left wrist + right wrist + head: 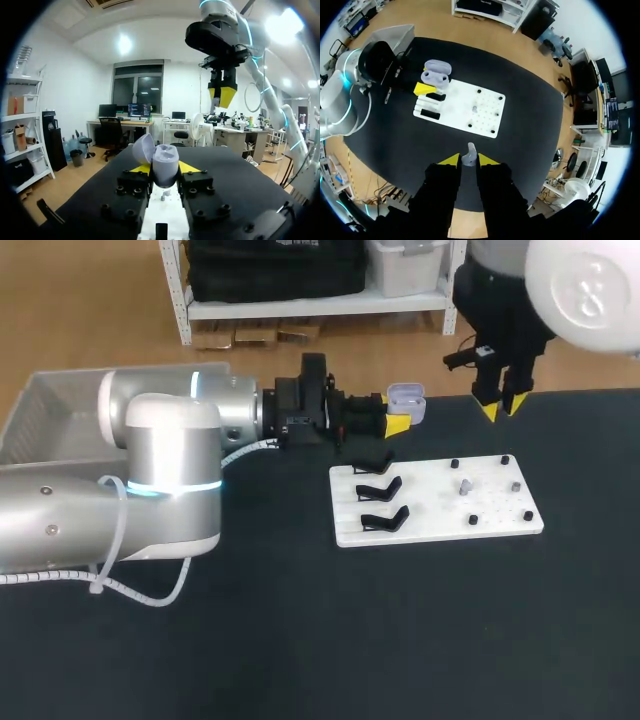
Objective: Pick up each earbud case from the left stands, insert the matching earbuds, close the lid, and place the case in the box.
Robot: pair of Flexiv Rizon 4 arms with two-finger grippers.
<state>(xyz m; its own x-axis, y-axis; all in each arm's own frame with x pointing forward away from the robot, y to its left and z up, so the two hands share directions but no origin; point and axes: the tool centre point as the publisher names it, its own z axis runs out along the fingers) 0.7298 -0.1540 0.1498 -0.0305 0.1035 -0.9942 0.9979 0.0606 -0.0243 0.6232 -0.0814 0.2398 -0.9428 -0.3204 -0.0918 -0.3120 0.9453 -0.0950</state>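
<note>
My left gripper is shut on an open lilac earbud case, held beyond the white board's far left corner. In the left wrist view the case sits between the yellow fingertips with its lid swung back. High over the board's far right side, my right gripper is shut on a small lilac earbud. Another earbud stands on a peg in the board's middle. Three black stands line the board's left side with nothing on them.
A pale grey box sits at the table's far left, partly behind my left arm. Small black pegs dot the board's right half. Dark tabletop stretches in front of the board.
</note>
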